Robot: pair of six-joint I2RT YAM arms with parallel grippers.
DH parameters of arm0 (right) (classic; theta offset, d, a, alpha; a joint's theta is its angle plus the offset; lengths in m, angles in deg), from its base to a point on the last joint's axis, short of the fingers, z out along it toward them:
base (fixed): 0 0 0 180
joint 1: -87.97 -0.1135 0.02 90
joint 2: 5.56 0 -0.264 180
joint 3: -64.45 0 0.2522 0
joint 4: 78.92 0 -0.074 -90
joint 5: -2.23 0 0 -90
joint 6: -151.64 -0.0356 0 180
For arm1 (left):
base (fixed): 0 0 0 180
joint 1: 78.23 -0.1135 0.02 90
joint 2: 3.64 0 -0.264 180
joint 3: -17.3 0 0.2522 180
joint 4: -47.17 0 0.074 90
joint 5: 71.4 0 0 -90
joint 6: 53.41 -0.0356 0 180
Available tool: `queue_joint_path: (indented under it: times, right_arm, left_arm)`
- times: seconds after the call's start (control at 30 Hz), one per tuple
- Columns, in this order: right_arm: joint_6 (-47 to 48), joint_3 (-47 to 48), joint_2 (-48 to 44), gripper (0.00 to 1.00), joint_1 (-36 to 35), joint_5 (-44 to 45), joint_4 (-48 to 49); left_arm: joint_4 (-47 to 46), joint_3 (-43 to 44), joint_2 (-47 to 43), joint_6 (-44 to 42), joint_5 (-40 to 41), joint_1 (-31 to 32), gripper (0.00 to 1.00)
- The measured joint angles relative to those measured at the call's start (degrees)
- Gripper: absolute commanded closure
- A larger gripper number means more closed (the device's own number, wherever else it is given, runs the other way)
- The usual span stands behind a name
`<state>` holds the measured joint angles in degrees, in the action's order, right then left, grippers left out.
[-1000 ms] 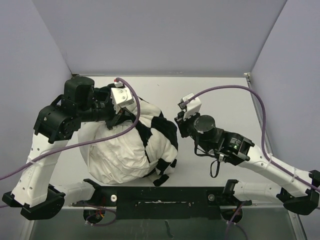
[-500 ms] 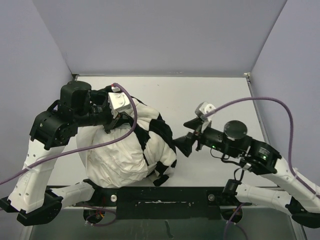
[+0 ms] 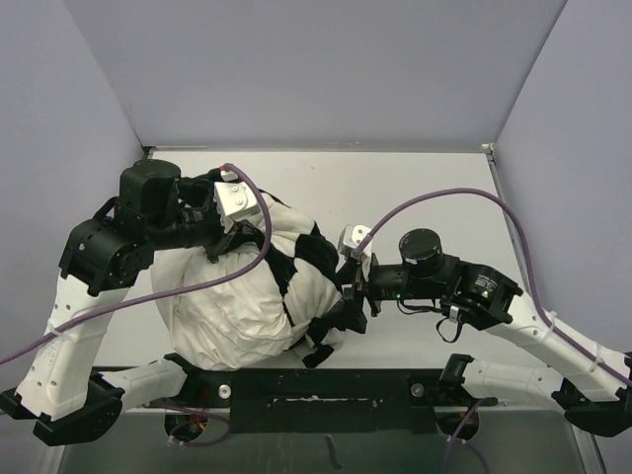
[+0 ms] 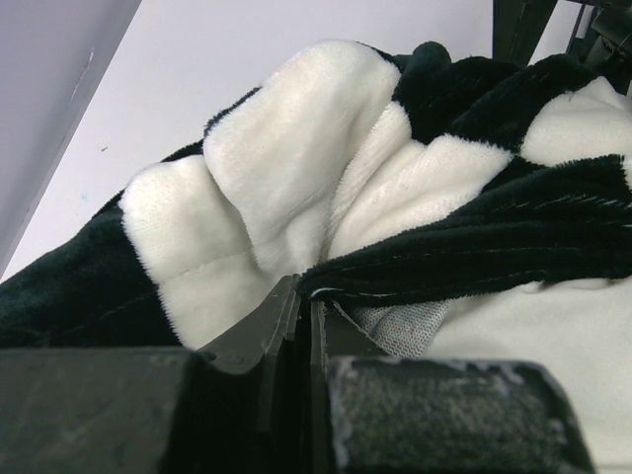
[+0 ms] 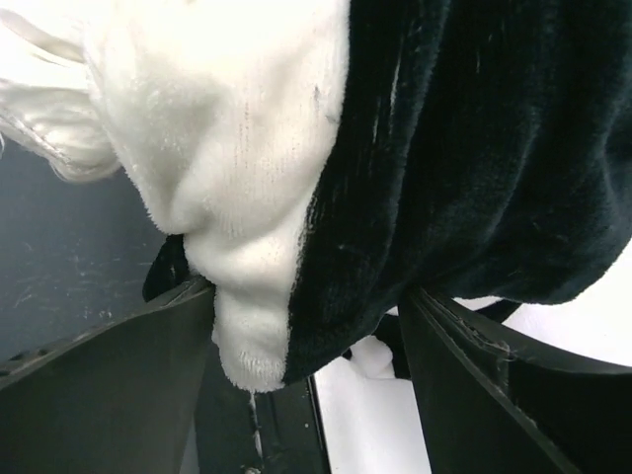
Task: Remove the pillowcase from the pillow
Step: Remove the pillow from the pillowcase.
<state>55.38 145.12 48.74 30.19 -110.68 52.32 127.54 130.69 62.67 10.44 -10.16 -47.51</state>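
Risk: my right pincer (image 5: 306,375), jaws apart around a fold of pillowcase (image 5: 474,148), may nip the pillow (image 3: 227,306) too and drag both against my left pincer (image 4: 301,316), clamped on the pillowcase.

Left pincer (image 4: 300,304) clamped tight on bunched black-and-white pillowcase (image 4: 296,168) fold; fabric fills view.

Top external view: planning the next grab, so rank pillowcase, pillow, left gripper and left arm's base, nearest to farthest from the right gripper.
From the right gripper:
1. pillowcase, at its fingertips.
2. pillow, to its left.
3. left gripper, beyond the pillow.
4. left arm's base, near-left corner.
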Motion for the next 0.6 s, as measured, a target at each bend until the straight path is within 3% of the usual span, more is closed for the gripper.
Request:
queue_joint_path:
  times: [0.1, 0.13, 0.17, 0.43, 0.6]
  right_arm:
    - [1.5, 0.9, 0.9, 0.74, 0.0, 0.5, -0.8]
    - [1.9, 1.4, 1.0, 0.92, 0.1, 0.8, -1.1]
    - [2.2, 1.8, 1.0, 1.0, 0.1, 1.0, -1.2]
    - [2.6, 2.3, -0.4, 1.0, 0.6, 7.8, -3.0]
    - [0.7, -3.8, -0.8, 1.0, 3.2, 10.9, -0.9]
  left_arm:
    - [0.0, 0.1, 0.0, 0.0, 0.1, 0.1, 1.0]
    - [0.0, 0.0, 0.0, 0.0, 0.2, 0.3, 1.0]
    - [0.0, 0.1, 0.0, 0.0, 0.3, 0.4, 1.0]
    - [-1.3, -0.9, -1.0, -2.6, 1.3, 2.4, 1.0]
    - [-0.8, -2.0, -2.0, -5.5, 0.0, 5.8, 1.0]
